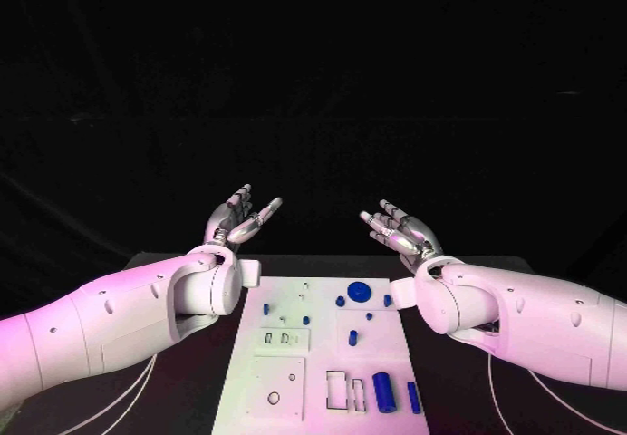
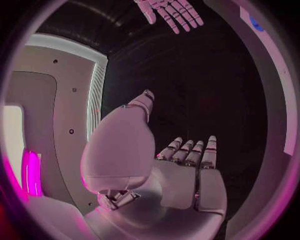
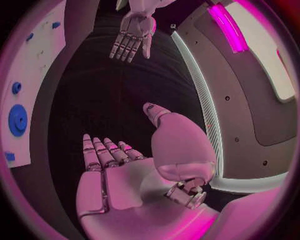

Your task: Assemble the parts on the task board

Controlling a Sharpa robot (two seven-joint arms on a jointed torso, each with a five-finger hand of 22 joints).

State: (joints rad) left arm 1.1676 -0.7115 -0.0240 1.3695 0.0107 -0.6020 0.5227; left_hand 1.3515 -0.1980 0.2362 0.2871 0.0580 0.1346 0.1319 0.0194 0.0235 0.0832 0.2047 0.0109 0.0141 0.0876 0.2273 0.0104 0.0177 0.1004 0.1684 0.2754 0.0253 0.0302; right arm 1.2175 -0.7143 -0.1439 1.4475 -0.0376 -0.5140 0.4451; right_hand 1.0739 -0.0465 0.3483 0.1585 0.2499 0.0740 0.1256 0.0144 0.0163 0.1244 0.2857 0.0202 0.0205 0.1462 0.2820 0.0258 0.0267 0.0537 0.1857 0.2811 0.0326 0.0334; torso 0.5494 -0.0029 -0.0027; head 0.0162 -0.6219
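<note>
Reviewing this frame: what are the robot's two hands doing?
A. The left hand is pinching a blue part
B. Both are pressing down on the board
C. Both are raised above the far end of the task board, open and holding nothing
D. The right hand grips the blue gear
C: the left hand and right hand are lifted with fingers spread, empty, while the blue parts lie on the task board.

My left hand [image 2: 181, 175] is raised with its palm bare and fingers [image 2: 209, 150] stretched apart, holding nothing. Opposite it, well apart, my right hand [image 2: 170, 11] hangs with fingers spread, beside the white task board [image 2: 275, 55].
</note>
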